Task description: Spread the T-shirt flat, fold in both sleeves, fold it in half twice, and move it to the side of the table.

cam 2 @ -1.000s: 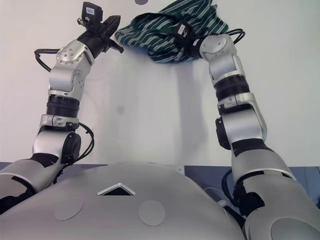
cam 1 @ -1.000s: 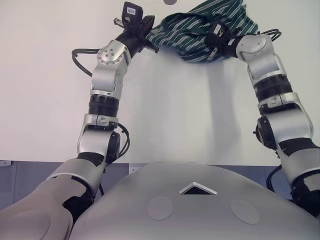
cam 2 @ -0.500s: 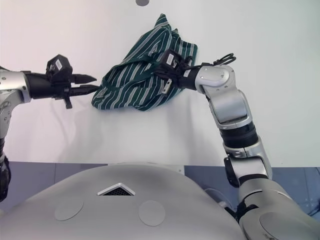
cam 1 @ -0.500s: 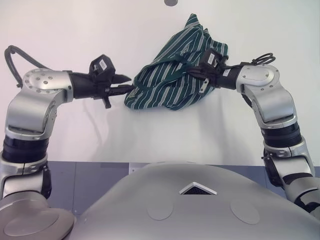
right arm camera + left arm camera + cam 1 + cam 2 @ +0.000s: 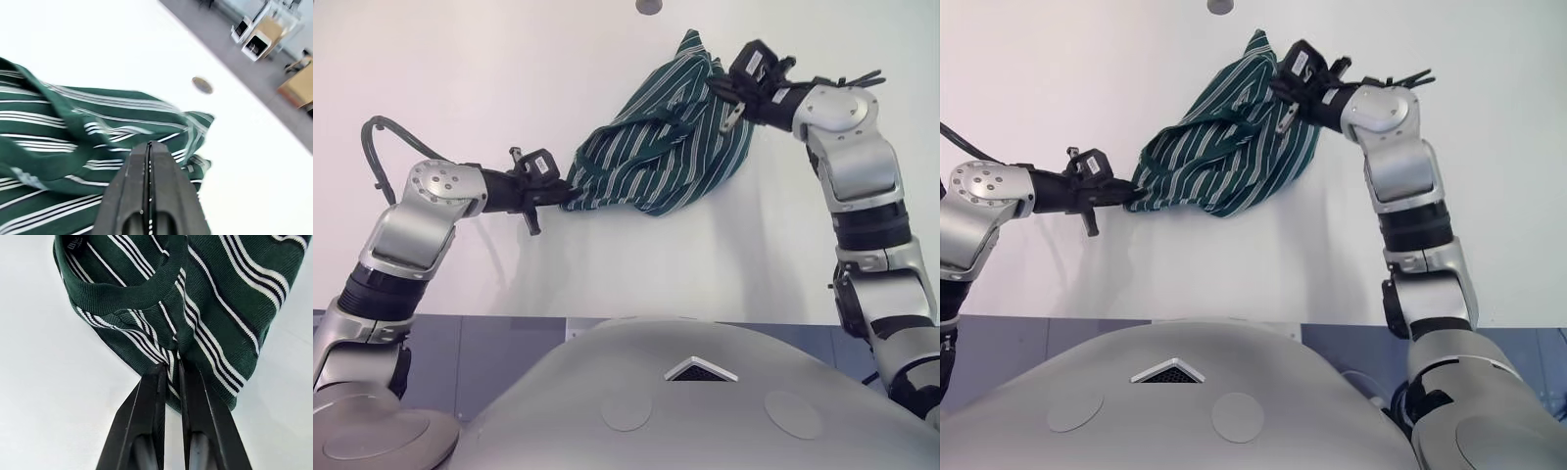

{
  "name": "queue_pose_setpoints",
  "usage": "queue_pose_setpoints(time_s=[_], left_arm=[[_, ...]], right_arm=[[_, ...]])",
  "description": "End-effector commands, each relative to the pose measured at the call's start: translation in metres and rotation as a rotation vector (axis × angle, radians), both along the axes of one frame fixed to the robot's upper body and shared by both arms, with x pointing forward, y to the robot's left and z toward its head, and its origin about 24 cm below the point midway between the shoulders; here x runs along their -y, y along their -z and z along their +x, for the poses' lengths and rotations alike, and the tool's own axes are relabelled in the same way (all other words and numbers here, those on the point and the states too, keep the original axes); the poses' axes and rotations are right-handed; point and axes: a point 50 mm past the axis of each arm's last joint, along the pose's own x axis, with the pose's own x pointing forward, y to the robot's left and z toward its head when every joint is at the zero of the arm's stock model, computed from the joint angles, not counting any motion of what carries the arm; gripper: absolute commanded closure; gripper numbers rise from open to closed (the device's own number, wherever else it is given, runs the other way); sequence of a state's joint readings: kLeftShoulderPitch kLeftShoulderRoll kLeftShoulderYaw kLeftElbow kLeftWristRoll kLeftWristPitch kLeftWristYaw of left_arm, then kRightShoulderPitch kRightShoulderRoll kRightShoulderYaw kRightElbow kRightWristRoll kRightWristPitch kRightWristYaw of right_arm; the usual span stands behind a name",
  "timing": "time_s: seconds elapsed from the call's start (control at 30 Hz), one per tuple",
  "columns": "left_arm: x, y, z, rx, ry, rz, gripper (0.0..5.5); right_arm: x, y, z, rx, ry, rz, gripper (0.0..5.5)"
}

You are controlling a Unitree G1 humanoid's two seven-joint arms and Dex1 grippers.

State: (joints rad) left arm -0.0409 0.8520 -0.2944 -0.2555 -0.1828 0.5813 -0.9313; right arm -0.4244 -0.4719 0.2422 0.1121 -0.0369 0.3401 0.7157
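- Only the left gripper held a green, white-striped T-shirt [image 5: 651, 162] bunched over the far half of a white table [image 5: 636, 264], the cloth lying bunched on the table rather than spread flat.
- Left gripper [image 5: 169, 364], reaching in from the robot's left, had its jaws pinching the near-left edge of the T-shirt, just below the ribbed collar [image 5: 142, 291]; its black fingers [image 5: 146, 401] were nearly touching, with striped fabric caught between them.
- Right gripper [image 5: 713, 90] sat higher and farther back, at the upper right of the bundle, its jaws pressed together above the cloth, holding none of it.
- Most of the T-shirt lay in loose folds on the table, its lower edge lying on or just above the tabletop; which of the two could not be told.
- One peak of fabric stood up at the far end of the bundle, near a small grey disc [image 5: 648, 6] set into the table's far side.
- Beyond the table's far edge, the right wrist view showed grey floor and some pale furniture [image 5: 264, 34].
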Motion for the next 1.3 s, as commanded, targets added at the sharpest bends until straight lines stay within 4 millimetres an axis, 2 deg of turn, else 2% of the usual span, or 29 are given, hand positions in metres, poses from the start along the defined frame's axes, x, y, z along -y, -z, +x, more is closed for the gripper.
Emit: queue_pose_setpoints(time_s=[0.03, 0.17, 0.3, 0.37, 0.57, 0.73, 0.83, 0.9, 1.13, 1.3], left_arm=[[-0.019, 0.027, -0.012, -0.121, -0.048, 0.118, 5.5], [-0.017, 0.016, 0.002, -0.061, -0.052, 0.072, 5.5], [-0.01, 0.005, 0.012, -0.012, -0.056, 0.009, 5.5], [-0.007, 0.001, 0.015, 0.003, -0.046, -0.008, 5.5], [0.0, -0.017, 0.022, 0.05, -0.026, -0.085, 5.5], [-0.003, -0.03, 0.029, 0.099, -0.031, -0.097, 5.5], [-0.008, -0.034, 0.035, 0.128, -0.057, -0.092, 5.5], [-0.011, -0.038, 0.04, 0.155, -0.077, -0.097, 5.5], [-0.018, -0.063, 0.057, 0.263, -0.125, -0.166, 5.5], [-0.018, -0.059, 0.057, 0.259, -0.117, -0.157, 5.5]], right_arm=[[0.013, 0.007, 0.025, 0.098, -0.059, -0.163, 5.27], [0.021, 0.009, 0.022, 0.199, -0.269, -0.366, 4.54], [0.011, 0.014, 0.016, 0.242, -0.398, -0.419, 3.75], [0.005, 0.016, 0.018, 0.262, -0.403, -0.426, 3.6], [-0.005, 0.029, 0.026, 0.298, -0.393, -0.506, 3.6], [-0.013, 0.027, 0.038, 0.362, -0.325, -0.497, 4.58], [-0.013, 0.017, 0.04, 0.394, -0.275, -0.424, 5.27], [-0.011, 0.014, 0.04, 0.404, -0.262, -0.402, 5.48], [0.002, -0.006, 0.037, 0.403, -0.228, -0.338, 5.48], [0.0, 0.007, 0.037, 0.296, -0.295, -0.389, 4.39]])
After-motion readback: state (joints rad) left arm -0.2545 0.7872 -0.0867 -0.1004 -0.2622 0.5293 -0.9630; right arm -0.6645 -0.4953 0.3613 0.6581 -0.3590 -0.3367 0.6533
